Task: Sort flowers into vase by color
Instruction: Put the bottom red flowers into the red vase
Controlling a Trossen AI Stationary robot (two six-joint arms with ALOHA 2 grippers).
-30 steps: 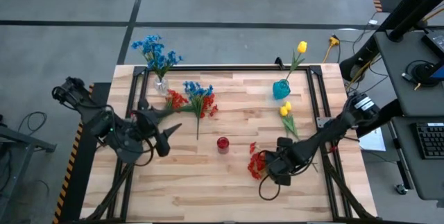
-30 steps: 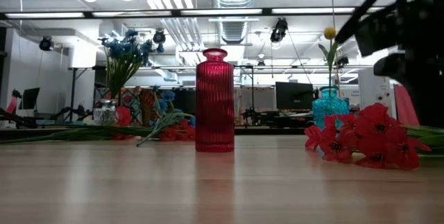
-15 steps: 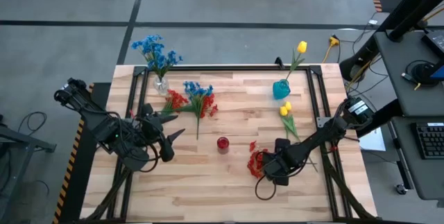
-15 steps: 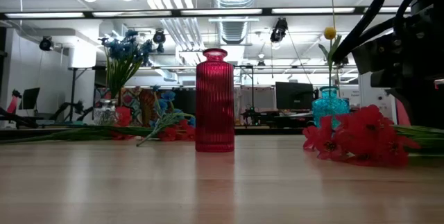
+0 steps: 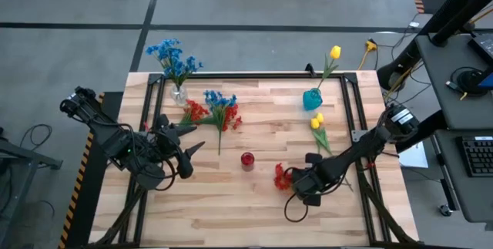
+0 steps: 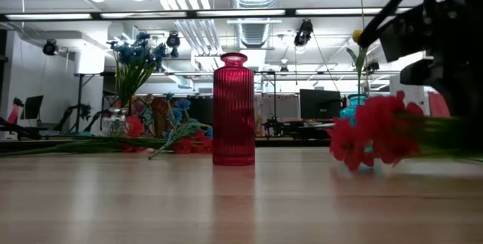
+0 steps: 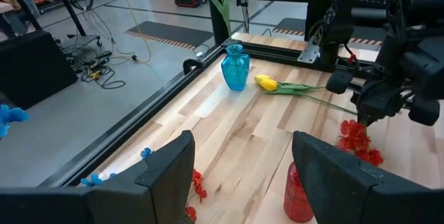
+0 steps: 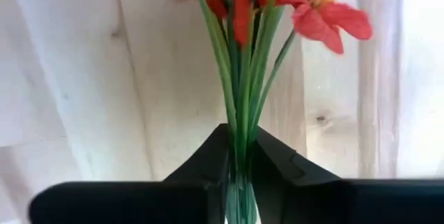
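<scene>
Red sprig near bench front-right: stems pinched in right end effector, blooms lifted off the wood in low view. Blue bunch upright in clear vase, back-left. Blue/red sprigs lie flat just beside it. One yellow tulip stands in teal vase; another yellow tulip lies flat near it. Red vase empty, centre.

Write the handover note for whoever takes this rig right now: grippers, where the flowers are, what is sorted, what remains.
Right gripper: jaws shut on the red flower bunch, raised off the wooden table, right of the ribbed red glass vase.
Left gripper: open, empty, at table left.
Done: blue sprigs in the clear vase; one yellow tulip in the teal glass vase.
Left: held reds into the red vase; loose yellow tulips; mixed blue and red sprigs lying back left.
</scene>
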